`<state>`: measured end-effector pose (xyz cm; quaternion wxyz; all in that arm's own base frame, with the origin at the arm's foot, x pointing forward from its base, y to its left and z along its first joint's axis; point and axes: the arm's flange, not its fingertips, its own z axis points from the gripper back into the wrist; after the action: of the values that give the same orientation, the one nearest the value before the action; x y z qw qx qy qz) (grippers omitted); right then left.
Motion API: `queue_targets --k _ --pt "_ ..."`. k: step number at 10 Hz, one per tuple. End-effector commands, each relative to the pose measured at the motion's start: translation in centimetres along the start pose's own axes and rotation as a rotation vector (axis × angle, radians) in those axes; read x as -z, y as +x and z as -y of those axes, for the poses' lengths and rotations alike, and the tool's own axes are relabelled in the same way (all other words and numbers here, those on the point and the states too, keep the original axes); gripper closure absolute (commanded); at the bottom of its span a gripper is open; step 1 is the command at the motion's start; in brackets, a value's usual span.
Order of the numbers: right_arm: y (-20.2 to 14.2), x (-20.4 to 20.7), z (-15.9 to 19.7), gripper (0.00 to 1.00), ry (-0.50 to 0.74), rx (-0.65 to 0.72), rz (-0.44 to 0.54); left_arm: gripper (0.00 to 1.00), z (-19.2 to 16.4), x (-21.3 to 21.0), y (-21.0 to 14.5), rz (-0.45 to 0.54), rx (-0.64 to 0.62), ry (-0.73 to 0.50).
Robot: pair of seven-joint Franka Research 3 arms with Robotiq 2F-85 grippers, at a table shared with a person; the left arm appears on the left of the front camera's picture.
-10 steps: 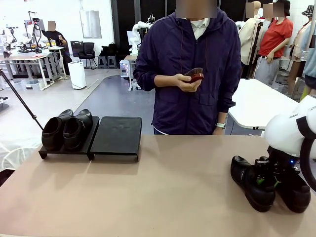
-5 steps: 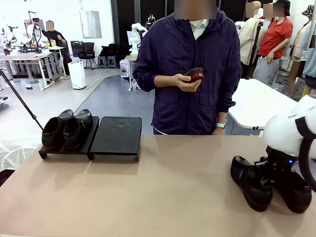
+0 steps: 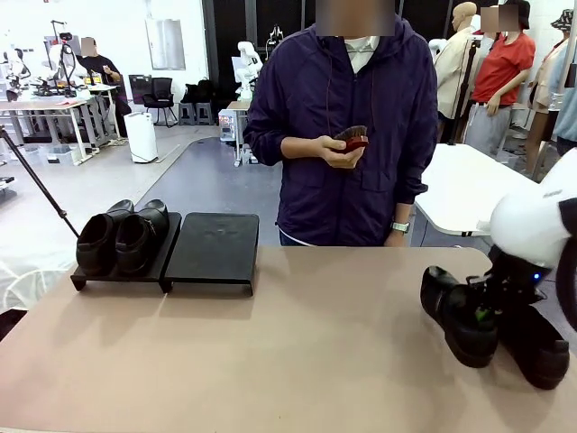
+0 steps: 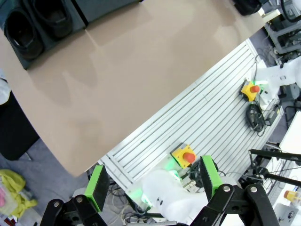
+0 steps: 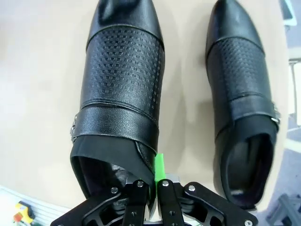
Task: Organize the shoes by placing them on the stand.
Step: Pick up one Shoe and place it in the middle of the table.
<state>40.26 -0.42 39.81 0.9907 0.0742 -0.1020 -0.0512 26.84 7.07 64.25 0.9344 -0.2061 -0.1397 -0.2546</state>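
The right gripper (image 5: 151, 178) pinches one shoe (image 5: 123, 80) by the rim of its opening at 4 o'clock just above the table (image 3: 315, 361), a hold fit for carrying it to the empty half of the stand (image 3: 212, 242) at 10 o'clock, while the left gripper (image 4: 153, 181) hangs wide open.

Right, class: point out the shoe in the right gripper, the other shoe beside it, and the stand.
gripped shoe (image 5: 124, 68): right wrist view, on its textured upper.
second shoe (image 5: 236, 70): right wrist view, on its textured upper.
stand (image 3: 214, 245): front view, on its bare right section.
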Motion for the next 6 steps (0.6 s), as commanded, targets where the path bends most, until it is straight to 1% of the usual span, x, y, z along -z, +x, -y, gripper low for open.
queue_targets --k 1,2,3,4,5,6 --pt "-2.8 -6.3 -2.5 1.0 0.042 0.019 0.046 0.0 0.1 -0.1 -0.2 -0.008 0.004 0.001" --pt "-4.6 -8.4 -5.0 1.0 0.083 -0.003 0.001 0.0 0.1 -0.1 -0.2 -0.008 0.004 0.001" --pt "-6.0 -9.1 -7.7 1.0 0.107 -0.07 -0.007 0.0 0.1 -0.1 -0.2 -0.008 0.004 0.001" --pt "-7.3 -9.2 -10.9 1.0 0.142 -0.133 0.001 0.0 0.1 -0.1 -0.2 -0.008 0.004 0.001" --pt "-8.6 -8.7 -14.5 1.0 0.157 -0.176 -0.019 0.0 0.1 -0.1 -0.2 -0.008 0.004 0.001" --pt "-9.9 -7.9 -17.8 1.0 0.188 -0.177 -0.07 0.0 0.1 -0.1 -0.2 -0.008 0.004 0.001"
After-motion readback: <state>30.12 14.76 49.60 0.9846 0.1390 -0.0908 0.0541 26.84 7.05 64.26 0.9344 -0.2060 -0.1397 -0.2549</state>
